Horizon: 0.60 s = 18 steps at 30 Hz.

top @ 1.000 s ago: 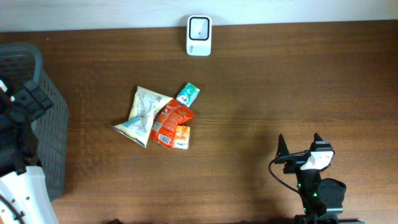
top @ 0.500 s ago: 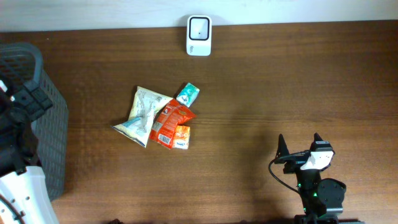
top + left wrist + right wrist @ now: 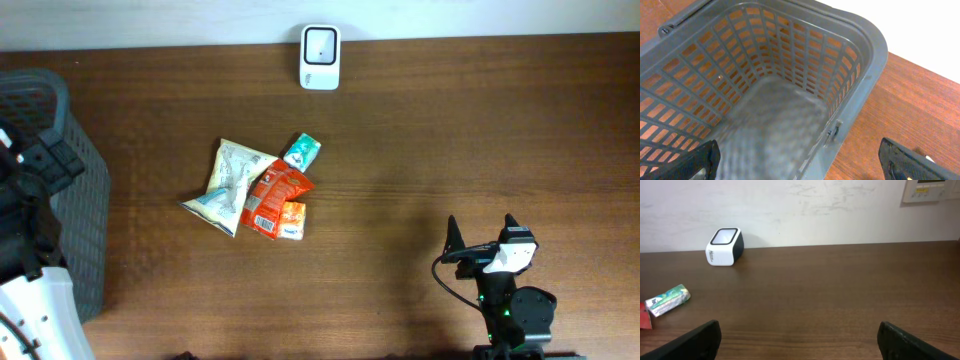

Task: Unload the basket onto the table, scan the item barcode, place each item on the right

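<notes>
A white barcode scanner with a dark window stands at the table's far edge; the right wrist view has the scanner at upper left. Mid-table lies a pile of items: a pale snack bag, a red packet, a small orange pack and a teal pack. The teal pack shows at the left edge of the right wrist view. My right gripper stands open over bare wood at the front right, holding nothing. My left gripper is open above the basket's edge, empty.
A grey plastic mesh basket stands at the table's left end, under my left arm. In the left wrist view the basket holds nothing. A pale wall runs behind the table's far edge.
</notes>
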Motion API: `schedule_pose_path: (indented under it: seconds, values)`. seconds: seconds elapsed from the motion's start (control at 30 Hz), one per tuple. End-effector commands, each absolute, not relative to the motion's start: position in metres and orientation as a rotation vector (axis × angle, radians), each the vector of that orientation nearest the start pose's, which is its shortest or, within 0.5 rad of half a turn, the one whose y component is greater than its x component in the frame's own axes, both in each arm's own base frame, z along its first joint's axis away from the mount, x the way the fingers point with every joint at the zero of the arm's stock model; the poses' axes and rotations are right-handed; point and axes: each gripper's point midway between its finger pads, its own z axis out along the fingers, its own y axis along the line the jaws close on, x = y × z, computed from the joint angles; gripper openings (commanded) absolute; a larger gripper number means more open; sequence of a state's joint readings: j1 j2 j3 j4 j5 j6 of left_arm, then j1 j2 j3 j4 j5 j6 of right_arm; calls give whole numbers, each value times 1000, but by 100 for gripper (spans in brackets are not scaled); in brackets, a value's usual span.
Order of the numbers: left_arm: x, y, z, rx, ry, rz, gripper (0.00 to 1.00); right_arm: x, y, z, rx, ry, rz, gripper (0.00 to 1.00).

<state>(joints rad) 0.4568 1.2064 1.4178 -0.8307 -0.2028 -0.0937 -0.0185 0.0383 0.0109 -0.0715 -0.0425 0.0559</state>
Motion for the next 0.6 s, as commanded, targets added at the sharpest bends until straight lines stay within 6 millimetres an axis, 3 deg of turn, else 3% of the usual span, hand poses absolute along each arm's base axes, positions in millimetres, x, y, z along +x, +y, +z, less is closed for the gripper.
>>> schedule_pose_path:
  seconds: [0.0, 0.57]
  values:
    - [298, 188, 328, -706, 2101, 439, 99, 247, 5, 149, 25, 1677, 75, 99]
    - [296, 187, 325, -709, 2116, 438, 99, 248, 5, 155, 23, 1654, 76, 99]
